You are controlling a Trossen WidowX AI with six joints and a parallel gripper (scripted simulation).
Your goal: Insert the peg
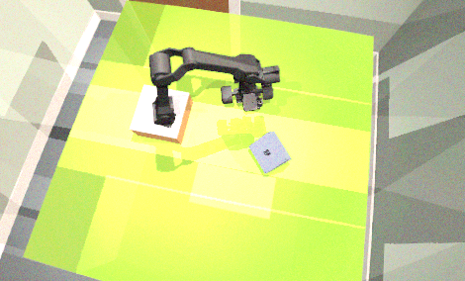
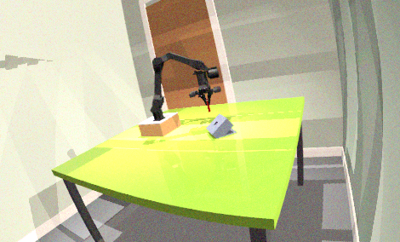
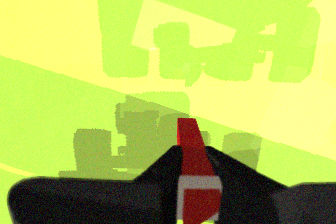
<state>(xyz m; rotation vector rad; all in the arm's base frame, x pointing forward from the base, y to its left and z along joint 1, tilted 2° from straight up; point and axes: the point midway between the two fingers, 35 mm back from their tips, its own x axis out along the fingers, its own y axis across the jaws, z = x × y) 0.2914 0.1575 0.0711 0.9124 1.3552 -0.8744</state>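
Note:
My gripper [image 2: 208,100] [image 3: 191,154] is shut on the red peg [image 2: 208,107] [image 3: 188,131], a slim bar with flat sides. The peg's lower end points down past the fingertips, nearly upright, and hangs above the table in the exterior view. A pale grey outline shows around the peg's nearer part in the wrist view. The blue-grey sloped panel [image 1: 278,156] [image 2: 224,126] stands apart from the peg. Its small dark hole [image 1: 267,152] [image 2: 216,123] is in the tilted face; its exact shape is too small to tell. In the top view the arm hides the peg.
The arm's base stands on a box with a white top [image 1: 143,111] and orange sides [image 2: 155,129], left of the panel in the top and exterior views. The green table [image 1: 163,228] [image 2: 183,170] carries patches of light and arm shadows.

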